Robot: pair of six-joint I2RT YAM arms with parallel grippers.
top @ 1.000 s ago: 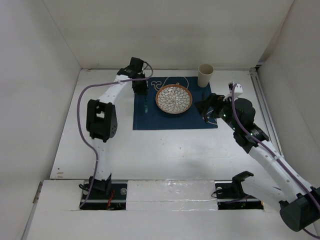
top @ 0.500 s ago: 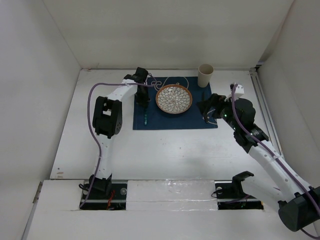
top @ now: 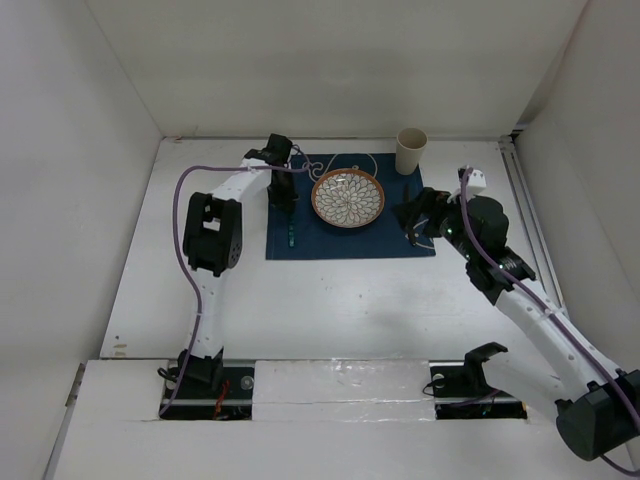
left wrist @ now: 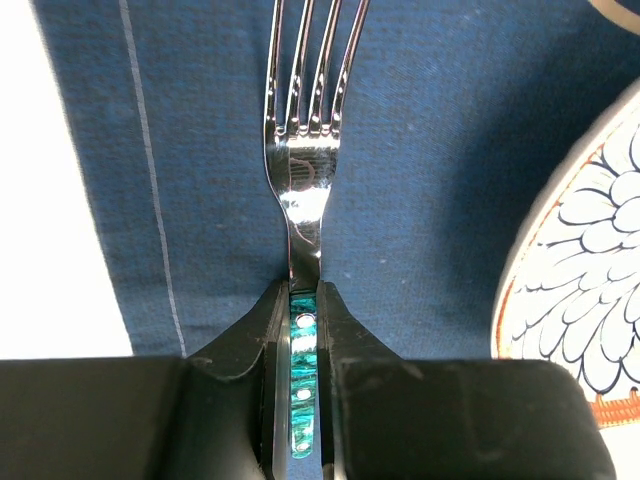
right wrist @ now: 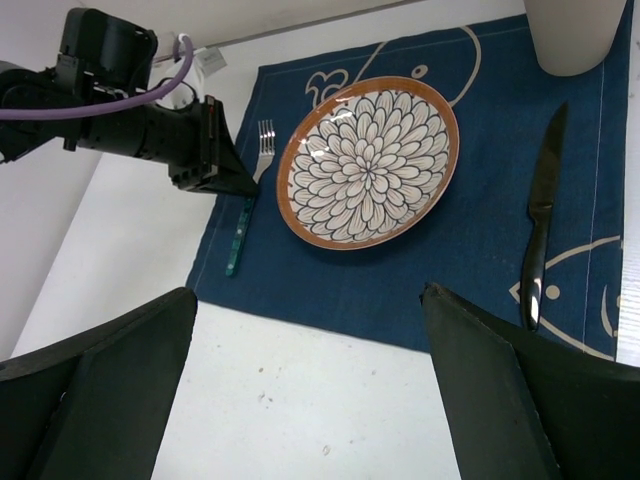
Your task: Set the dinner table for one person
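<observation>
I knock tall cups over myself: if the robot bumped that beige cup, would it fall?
Possibly. The cup stands taller than it is wide, so a knock near its rim could tip it. Its plain, smooth sides might be slippery to hold.

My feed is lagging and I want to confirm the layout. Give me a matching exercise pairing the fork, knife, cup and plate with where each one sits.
Things:
1. fork
2. knife
3. cup
4. plate

Places:
A. middle of the placemat
B. far right corner of the placemat
C. left of the plate, clamped in the left gripper
D. right of the plate, lying free

Pairs: 1-C, 2-D, 3-B, 4-A
</observation>
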